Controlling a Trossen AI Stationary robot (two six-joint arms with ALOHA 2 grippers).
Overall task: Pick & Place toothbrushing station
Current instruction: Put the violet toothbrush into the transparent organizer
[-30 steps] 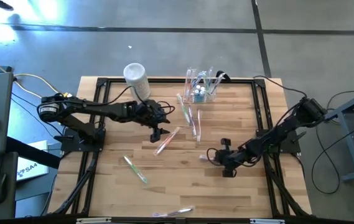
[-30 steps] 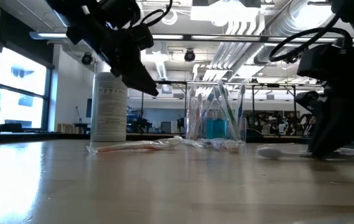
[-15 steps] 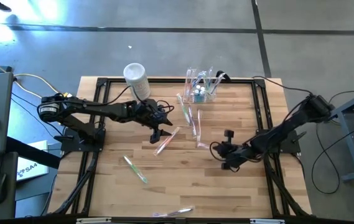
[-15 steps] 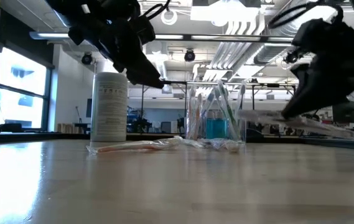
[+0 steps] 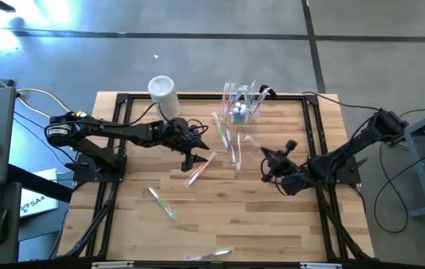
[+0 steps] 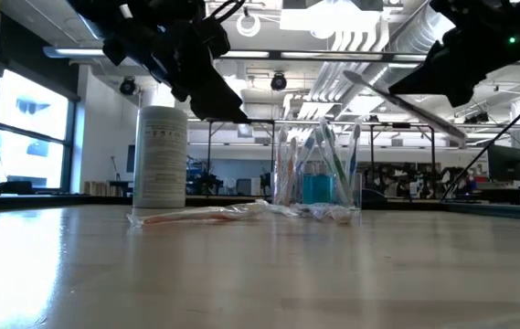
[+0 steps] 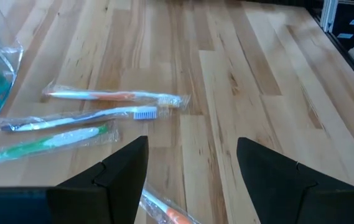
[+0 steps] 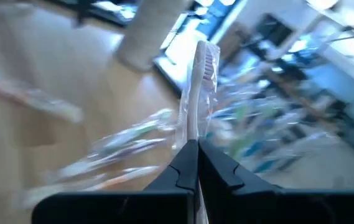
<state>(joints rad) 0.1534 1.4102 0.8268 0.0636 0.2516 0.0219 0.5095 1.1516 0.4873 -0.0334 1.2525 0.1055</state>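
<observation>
The right pincer pinches a slim, crinkly plastic-wrapped toothbrush ahead of it. The left pincer gapes wide above wrapped brushes on the wood-plank bench.

A wooden table with a black frame stood on a grey floor. A whitish translucent cylindrical container stood upright at the table's far edge and serves here as landmark. Three wrapped toothbrushes lay close together to its right, nearer the table's middle: one orange, one blue, one green. Another wrapped orange toothbrush lay nearer than the container, slightly right of it. A wrapped green toothbrush lay well in front of the container, and one more wrapped toothbrush lay at the near edge, farthest from it.
</observation>
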